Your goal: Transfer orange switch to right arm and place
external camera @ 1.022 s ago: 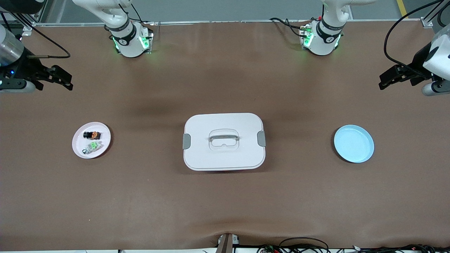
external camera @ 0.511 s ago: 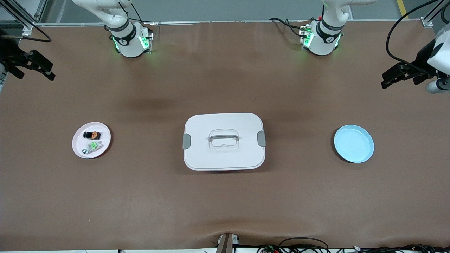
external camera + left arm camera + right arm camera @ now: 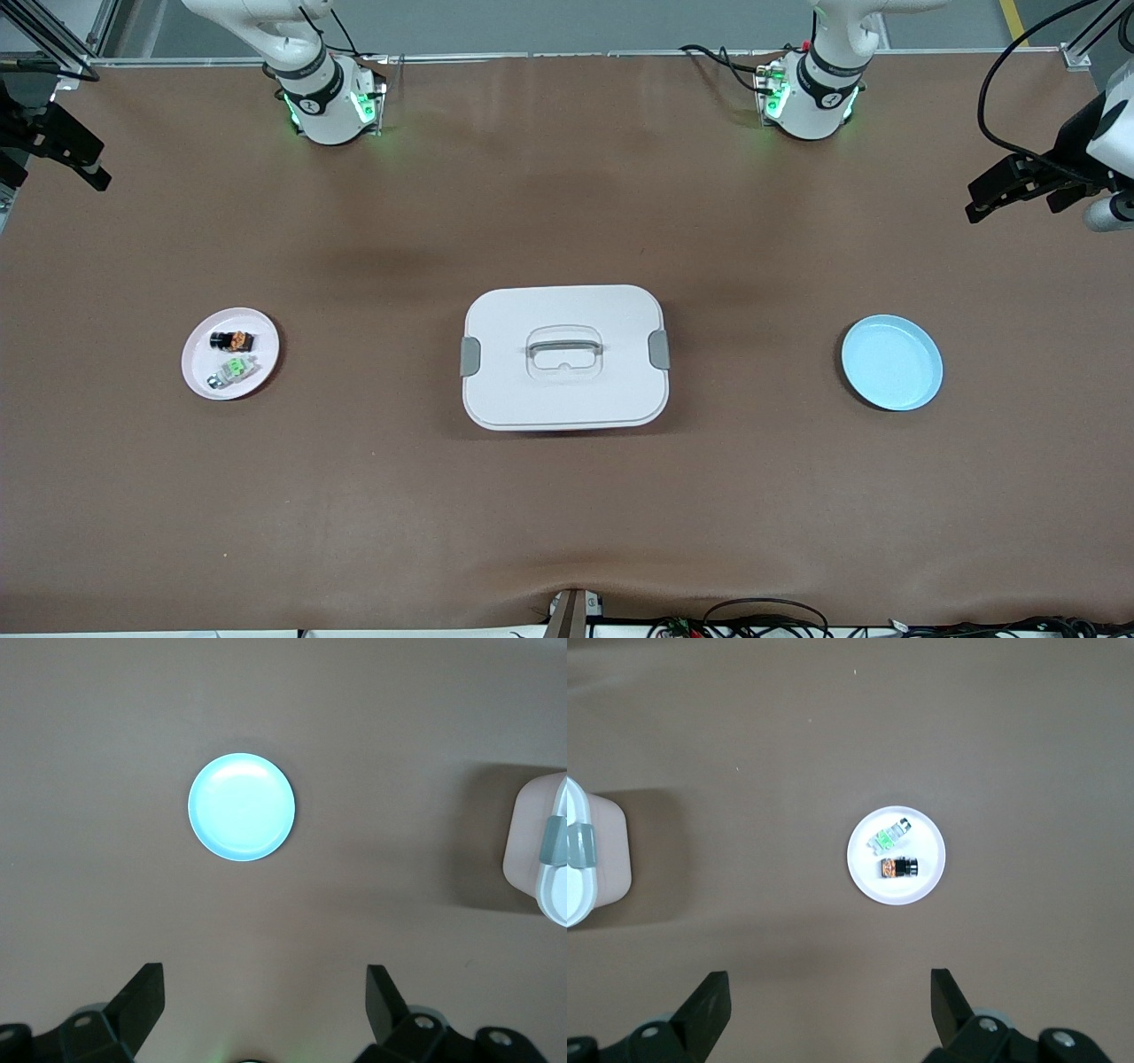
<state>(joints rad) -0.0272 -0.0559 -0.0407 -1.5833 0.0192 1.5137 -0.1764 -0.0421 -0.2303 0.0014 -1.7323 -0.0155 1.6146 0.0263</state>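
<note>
The orange switch (image 3: 232,339) (image 3: 899,868), black with an orange top, lies on a small pale pink plate (image 3: 199,372) (image 3: 866,881) toward the right arm's end of the table. My right gripper (image 3: 89,168) (image 3: 830,992) hangs high over the table's edge at that end. It is open and holds nothing, well apart from the plate. My left gripper (image 3: 979,206) (image 3: 264,992) hangs open and holds nothing high over the left arm's end, above bare table near a light blue plate (image 3: 892,362) (image 3: 241,806).
A whitish part with a green top (image 3: 234,369) (image 3: 888,837) lies beside the switch on the pink plate, nearer the front camera. A white lidded box (image 3: 514,390) (image 3: 539,850) (image 3: 594,859) with grey clips and a handle sits mid-table.
The right gripper has risen and drawn back toward the table's corner at its end. The left gripper has pulled slightly outward. Nothing on the table moved.
</note>
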